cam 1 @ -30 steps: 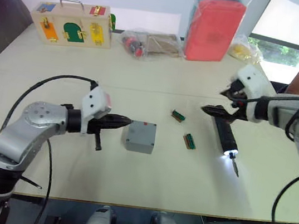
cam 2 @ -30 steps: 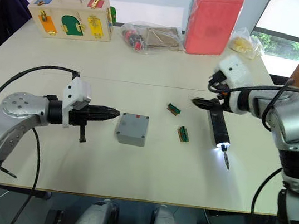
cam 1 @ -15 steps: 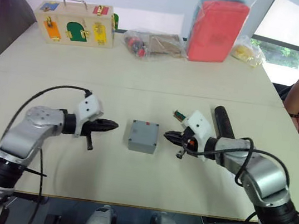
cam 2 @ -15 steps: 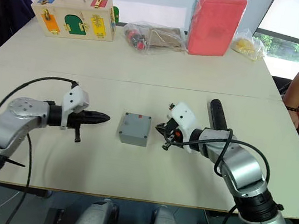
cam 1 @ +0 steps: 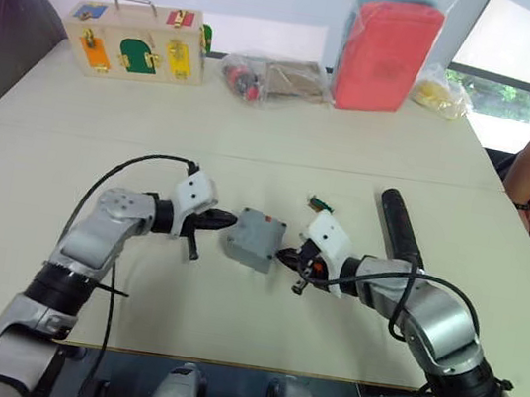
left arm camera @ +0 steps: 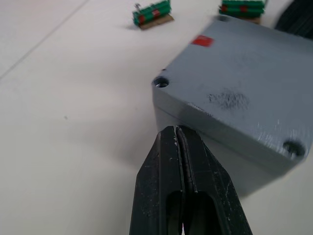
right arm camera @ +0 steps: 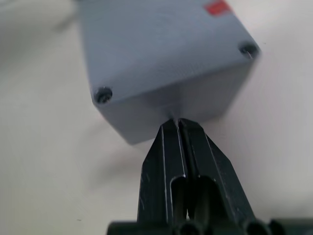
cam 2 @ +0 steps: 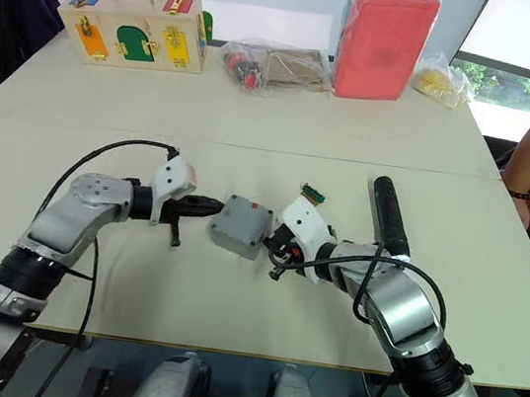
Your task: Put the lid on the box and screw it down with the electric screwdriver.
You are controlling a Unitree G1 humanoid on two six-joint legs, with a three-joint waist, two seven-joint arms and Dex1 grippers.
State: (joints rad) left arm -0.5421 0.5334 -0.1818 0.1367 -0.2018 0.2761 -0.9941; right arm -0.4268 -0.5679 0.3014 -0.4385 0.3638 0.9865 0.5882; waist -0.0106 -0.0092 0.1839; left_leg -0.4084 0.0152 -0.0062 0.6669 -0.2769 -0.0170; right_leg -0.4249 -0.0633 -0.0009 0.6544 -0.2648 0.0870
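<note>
Sitting near the middle of the bench (cam 1: 32,224), the grey box (cam 1: 252,240) carried its lid (left arm camera: 244,93) on top, a small red mark by one lid edge, and stood turned slightly askew between the two arms. The left pincer (cam 1: 225,220) had its black fingers (left arm camera: 183,161) pressed together, tip at the box's corner on its left side; the right pincer (cam 1: 282,256) was likewise pressed together with its tip against the box's opposite wall. The electric screwdriver (cam 1: 399,227) lay flat toward the bench's right edge, apart from the box. A small green connector piece (cam 1: 318,204) lay between them. A wooden latch box (cam 1: 135,38) stood at the far left corner.
</note>
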